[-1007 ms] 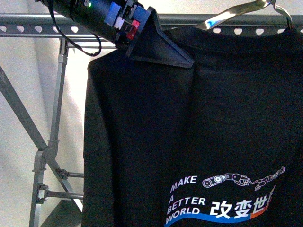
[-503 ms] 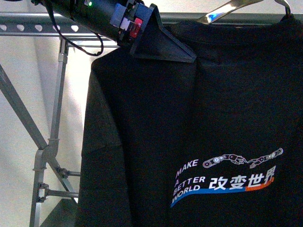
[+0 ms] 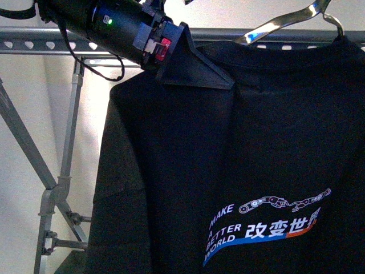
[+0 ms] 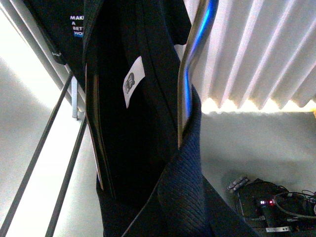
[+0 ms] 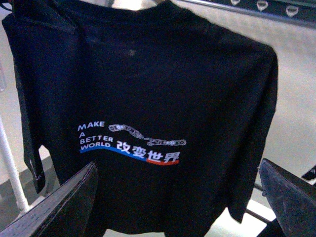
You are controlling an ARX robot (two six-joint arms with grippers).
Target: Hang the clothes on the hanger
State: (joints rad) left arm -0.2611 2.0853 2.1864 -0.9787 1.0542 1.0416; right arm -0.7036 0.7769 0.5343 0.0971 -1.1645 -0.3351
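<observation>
left fingers (image 3: 194,63) clenched on t-shirt (image 3: 228,148) shoulder, up at the rack rail (image 3: 34,43); right fingers (image 5: 64,202) spread, empty. wire hanger (image 3: 285,20) hook (seating unclear) could miss the rail; release then drops everything.

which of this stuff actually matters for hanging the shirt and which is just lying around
Job: black T-shirt, chrome wire hanger in its collar, grey drying rack, left gripper at the shirt's shoulder, open right gripper.
Lying about: black device with red light, white pleated backdrop.

Black T-shirt (image 3: 228,142) with white lettering and blue-orange stripe, grey heart-punched rack (image 3: 67,125)
</observation>
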